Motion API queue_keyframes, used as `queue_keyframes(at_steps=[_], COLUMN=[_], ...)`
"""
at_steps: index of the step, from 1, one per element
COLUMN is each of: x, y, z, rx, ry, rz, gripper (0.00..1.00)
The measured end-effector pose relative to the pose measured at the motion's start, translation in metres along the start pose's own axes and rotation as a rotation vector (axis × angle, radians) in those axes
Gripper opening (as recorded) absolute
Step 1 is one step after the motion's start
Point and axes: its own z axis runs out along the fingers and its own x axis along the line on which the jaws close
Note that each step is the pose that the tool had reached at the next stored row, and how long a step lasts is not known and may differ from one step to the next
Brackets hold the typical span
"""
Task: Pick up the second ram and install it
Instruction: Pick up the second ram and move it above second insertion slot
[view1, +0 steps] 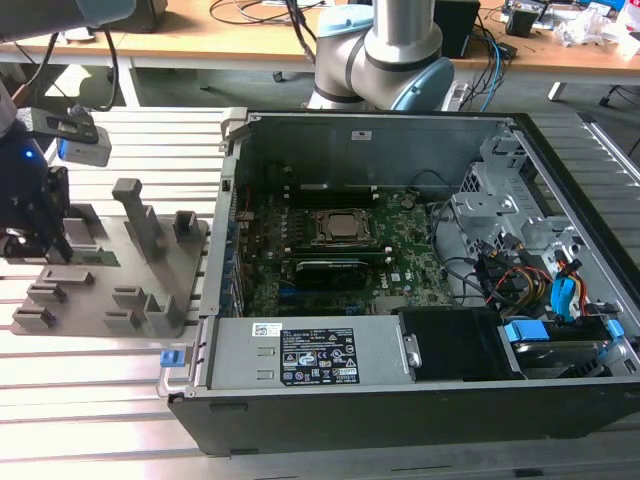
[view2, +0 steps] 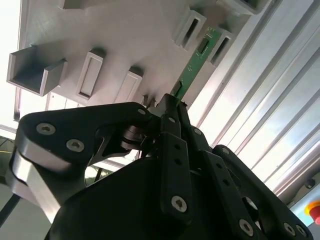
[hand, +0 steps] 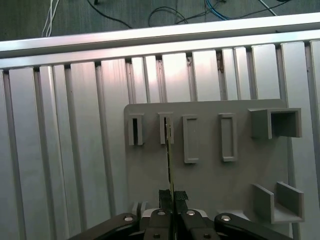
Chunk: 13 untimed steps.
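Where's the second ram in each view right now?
Exterior view: second ram at the view's far left, over the grey tray.
Second wrist view: green strip from end effector to grey tray.
First wrist view: thin edge-on line, end effector to grey tray.
Shared landmark: the grey tray.

a wooden desk (view1: 200, 45) is running along the far side in the exterior view, with dark cables (view1: 260, 12) trailing over it and crumpled white wrapping (view1: 590, 25) lying toward the exterior view's right. a ribbed aluminium table (view1: 90, 400) is spreading across the foreground. in the first wrist view a dark grey floor (hand: 110, 17) is showing beyond the table's edge, with loose cables (hand: 170, 12) lying on it. in the second wrist view bright light (view2: 7, 75) is washing out one corner.
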Motion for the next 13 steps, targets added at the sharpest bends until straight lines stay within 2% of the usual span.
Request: queue_keyframes(at_steps=[9,13], x=[-0.0001,-0.0001], y=[0.0002,0.0003], z=[-0.0170,-0.0281], rx=[0.0001,0.0001], ry=[0.0003,0.0004], rz=[0.000,0.000], gripper=[0.14,0.14])
